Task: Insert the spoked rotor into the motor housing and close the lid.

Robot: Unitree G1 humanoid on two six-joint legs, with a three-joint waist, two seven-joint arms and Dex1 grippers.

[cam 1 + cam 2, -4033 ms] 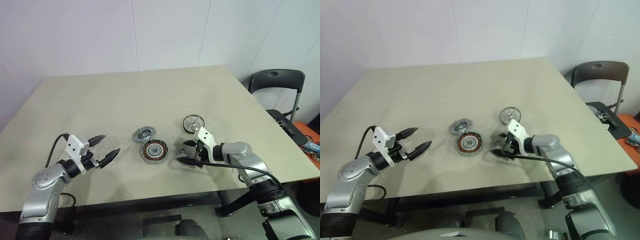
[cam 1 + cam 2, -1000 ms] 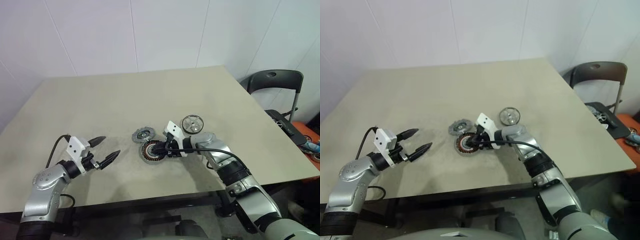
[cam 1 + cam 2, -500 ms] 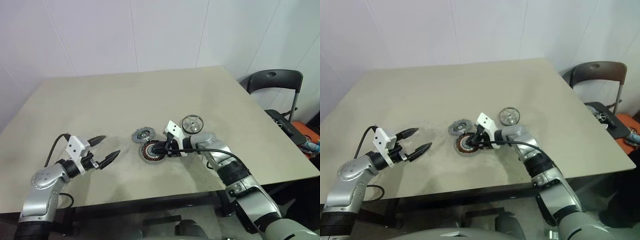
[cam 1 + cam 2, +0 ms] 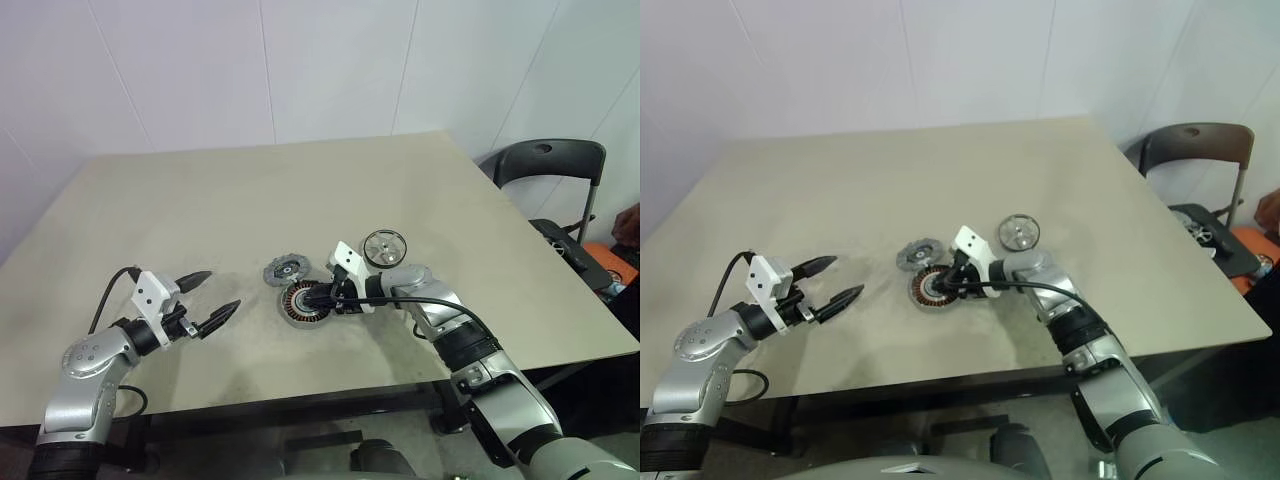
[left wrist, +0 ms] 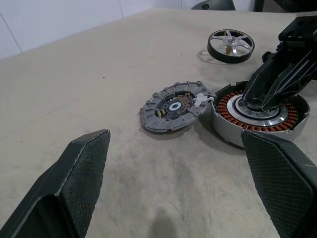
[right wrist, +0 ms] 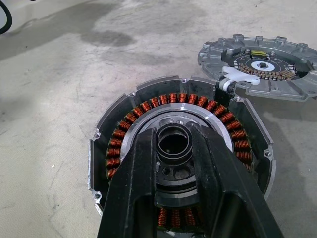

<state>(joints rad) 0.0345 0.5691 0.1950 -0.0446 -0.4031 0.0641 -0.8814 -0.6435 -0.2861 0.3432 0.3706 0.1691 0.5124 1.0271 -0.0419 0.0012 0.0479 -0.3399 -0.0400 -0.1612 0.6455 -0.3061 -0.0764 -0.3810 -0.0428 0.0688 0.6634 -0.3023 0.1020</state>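
Our right gripper (image 6: 174,148) pinches the dark central tube of the motor housing (image 4: 307,302) at frame centre; our left gripper (image 4: 210,301) gapes empty, lower left.

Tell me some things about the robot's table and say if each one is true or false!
1. The spoked rotor is already inside the motor housing. False: it lies on the table, apart from the housing.
2. The right pincer is closed around the dark hub in the housing's centre. True.
3. The left pincer is holding the lid. False: it is open and holds nothing.
4. The lid lies flat right beside the housing. True.
5. A dark chair stands past the table's right edge. True.
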